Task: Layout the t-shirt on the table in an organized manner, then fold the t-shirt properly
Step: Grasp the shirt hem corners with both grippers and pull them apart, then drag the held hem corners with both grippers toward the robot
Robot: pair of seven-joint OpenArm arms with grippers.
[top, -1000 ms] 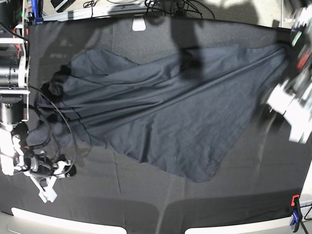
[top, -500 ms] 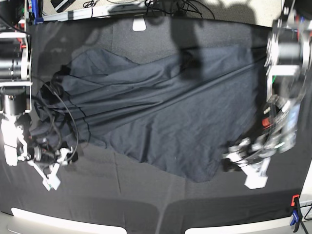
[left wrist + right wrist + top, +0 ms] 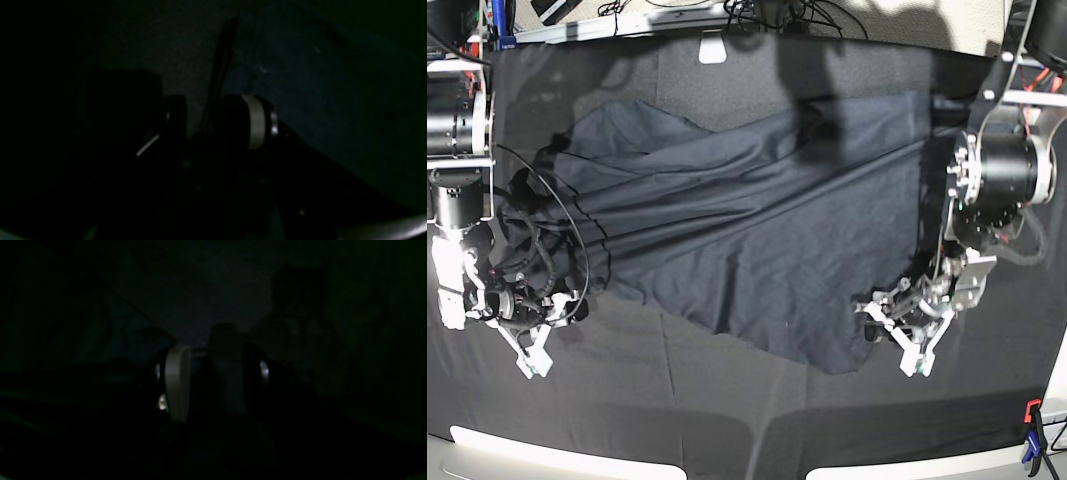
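You are in the laying-out step: the shirt lies bunched and slanted across the table. Your left gripper sits at its lower edge, your right gripper near the crumpled end; neither grip is legible. Next, pinch and spread

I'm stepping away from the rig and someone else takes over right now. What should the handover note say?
Left gripper: low at the t-shirt's lower corner; grip state unclear, its wrist view is too dark.
Right gripper: raised by the bunched end of the shirt; its state is also unclear.
Shirt: spread across the table but skewed and creased, one end crumpled.
Done: partly spread out.
Left: flatten and square it, then do all the folds.
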